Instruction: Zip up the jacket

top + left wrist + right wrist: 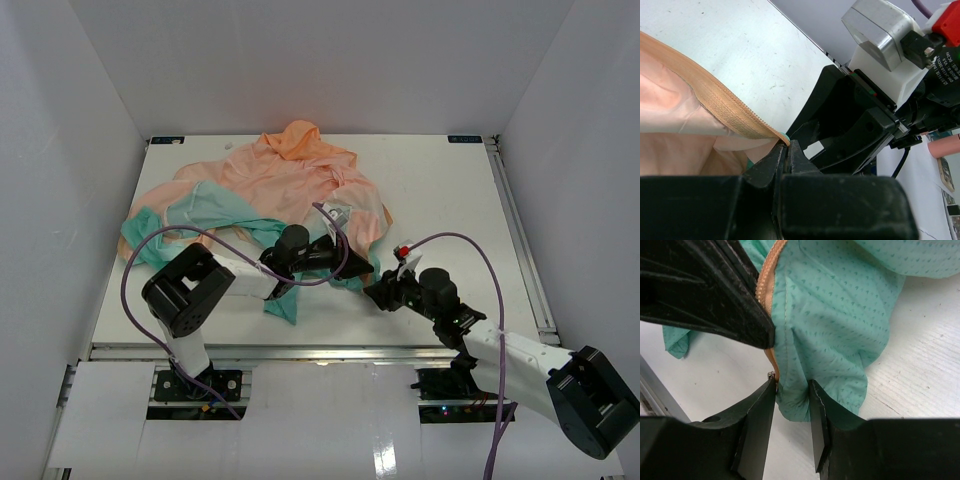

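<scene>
The jacket (pixel 290 185) lies crumpled on the table (pixel 450 200). The left gripper (pixel 785 150) is closed on its zipper (pixel 725 107). The right gripper (pixel 792 405), half-open, seems to pinch the teal hem.

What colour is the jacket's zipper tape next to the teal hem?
Peach-orange zipper tape against the teal fabric of the jacket, clearest in the right wrist view.

The white table (pixel 450 200) fills the middle of the scene. Tall white walls (pixel 300 60) stand on the left, right and far sides. A metal rail (pixel 520 230) runs along the table's right edge. In the left wrist view, a small pink thing (pixel 944 147) lies off to the right, too blurry to name.
</scene>
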Robot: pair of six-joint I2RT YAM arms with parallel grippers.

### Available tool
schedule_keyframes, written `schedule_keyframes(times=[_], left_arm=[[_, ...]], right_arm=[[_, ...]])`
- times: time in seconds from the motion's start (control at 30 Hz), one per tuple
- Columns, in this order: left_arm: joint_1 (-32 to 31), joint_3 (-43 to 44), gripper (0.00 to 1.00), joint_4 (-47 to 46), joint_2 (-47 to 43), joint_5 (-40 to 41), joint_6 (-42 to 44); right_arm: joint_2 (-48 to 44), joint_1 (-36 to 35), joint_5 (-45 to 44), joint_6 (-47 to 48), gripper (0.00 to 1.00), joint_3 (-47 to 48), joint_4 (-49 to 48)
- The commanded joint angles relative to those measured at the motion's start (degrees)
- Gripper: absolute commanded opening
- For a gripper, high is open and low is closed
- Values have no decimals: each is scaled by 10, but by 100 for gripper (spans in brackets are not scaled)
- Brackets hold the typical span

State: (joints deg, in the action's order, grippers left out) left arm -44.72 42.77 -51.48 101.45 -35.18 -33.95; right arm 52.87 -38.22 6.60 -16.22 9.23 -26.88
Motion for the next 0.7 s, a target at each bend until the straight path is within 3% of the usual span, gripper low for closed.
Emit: schedule_keyframes(times=[0.0,0.3,0.5,0.67], left_arm=[[6,-5,0,-24,-46,-4,-2],[8,-5,0,-12,-54,3,1],[8,-6,0,-6,-61,7,5],[8,-3,0,1,-60,9,5]], right_arm=[[-9,2,20,-3,38,-7,-31],[-8,2,20,-6,25,-6,-28],[-14,2,19,-9,29,-9,-28],[-18,2,18,-11,26,-9,-26]])
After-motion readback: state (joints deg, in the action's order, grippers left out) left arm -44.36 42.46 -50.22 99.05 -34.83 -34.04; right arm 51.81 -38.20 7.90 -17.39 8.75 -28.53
